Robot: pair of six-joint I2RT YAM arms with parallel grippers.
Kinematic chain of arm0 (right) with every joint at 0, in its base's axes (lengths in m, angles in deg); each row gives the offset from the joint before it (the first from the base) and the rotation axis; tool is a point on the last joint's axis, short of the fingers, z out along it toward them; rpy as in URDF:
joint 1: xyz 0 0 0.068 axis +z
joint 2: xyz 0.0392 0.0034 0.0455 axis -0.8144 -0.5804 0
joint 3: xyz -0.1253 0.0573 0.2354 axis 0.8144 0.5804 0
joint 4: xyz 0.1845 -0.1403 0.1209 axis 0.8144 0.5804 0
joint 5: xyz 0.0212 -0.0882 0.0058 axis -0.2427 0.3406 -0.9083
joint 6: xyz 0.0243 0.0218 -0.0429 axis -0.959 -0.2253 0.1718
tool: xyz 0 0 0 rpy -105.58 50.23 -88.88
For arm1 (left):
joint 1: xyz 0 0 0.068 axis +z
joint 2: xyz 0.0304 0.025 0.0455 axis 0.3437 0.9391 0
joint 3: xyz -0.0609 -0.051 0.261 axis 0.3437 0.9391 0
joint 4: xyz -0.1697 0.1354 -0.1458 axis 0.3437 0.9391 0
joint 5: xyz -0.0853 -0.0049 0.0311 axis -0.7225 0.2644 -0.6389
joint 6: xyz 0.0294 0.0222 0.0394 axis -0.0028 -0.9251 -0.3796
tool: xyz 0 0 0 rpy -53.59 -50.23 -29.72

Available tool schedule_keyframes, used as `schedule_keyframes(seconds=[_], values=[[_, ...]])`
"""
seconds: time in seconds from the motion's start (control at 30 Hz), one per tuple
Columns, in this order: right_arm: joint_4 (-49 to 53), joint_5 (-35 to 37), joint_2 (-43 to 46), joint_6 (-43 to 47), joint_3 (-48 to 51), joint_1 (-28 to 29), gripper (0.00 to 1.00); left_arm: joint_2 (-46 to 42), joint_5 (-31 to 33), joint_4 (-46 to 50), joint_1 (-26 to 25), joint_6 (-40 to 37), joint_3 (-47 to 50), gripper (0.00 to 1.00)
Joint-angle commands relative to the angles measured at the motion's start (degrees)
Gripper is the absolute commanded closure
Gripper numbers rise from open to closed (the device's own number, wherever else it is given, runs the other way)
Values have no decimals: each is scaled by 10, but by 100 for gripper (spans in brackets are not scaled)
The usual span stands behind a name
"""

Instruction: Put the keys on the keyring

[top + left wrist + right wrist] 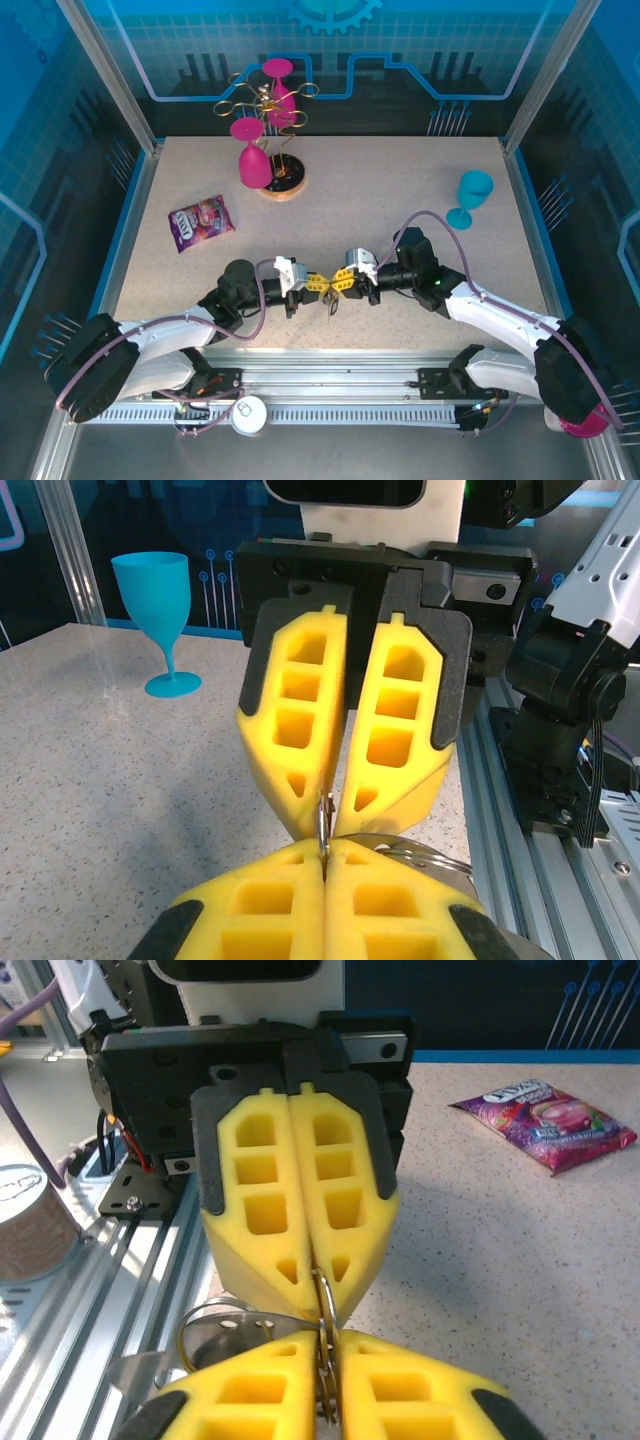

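Observation:
My two grippers meet tip to tip above the near middle of the table. The left gripper (318,285) (325,865) is shut, its yellow foam pads pressed together; the right gripper is still slightly open and closing. A thin silvery ring of the keyring (324,825) (326,1305) runs edge-on from one pair of pads into the other, pinched by the left pair. A notched brassy metal edge also sits between the right pads. A flat silvery piece with holes and a wire loop (205,1325) (425,858) hangs off the pinch toward the rail. A small dark part (330,306) dangles below. The keys' coloured heads are hidden.
At the back left, pink goblets hang on a gold wire rack (268,95) with a wooden base. A blue goblet (472,198) (158,615) stands at the right. A purple snack packet (200,221) (545,1120) lies left. A white can (249,413) sits on the near rail.

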Motion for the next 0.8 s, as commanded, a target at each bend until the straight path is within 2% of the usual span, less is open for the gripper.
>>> schedule_keyframes(seconds=[0.0,0.07,0.1,0.2,0.23,0.4,0.6,0.77], values=[[-25,-17,-4,3,-9,8,100,2,-24,-30,-4,7,4,100],[-6,-16,-1,12,-16,8,100,0,-8,-19,-4,7,2,98],[5,-14,1,17,-19,8,100,-2,3,-5,-4,6,-1,89],[82,11,7,54,-46,11,100,-18,13,79,-4,-14,-22,74],[124,24,6,74,-61,14,100,-25,22,107,-4,-19,-30,72],[304,106,-13,152,-142,37,100,-54,40,218,-4,-63,-60,72],[397,158,-37,190,-207,59,100,-67,39,254,-4,-80,-74,75],[437,192,-58,197,-242,75,100,-70,32,264,-4,-85,-81,79]])
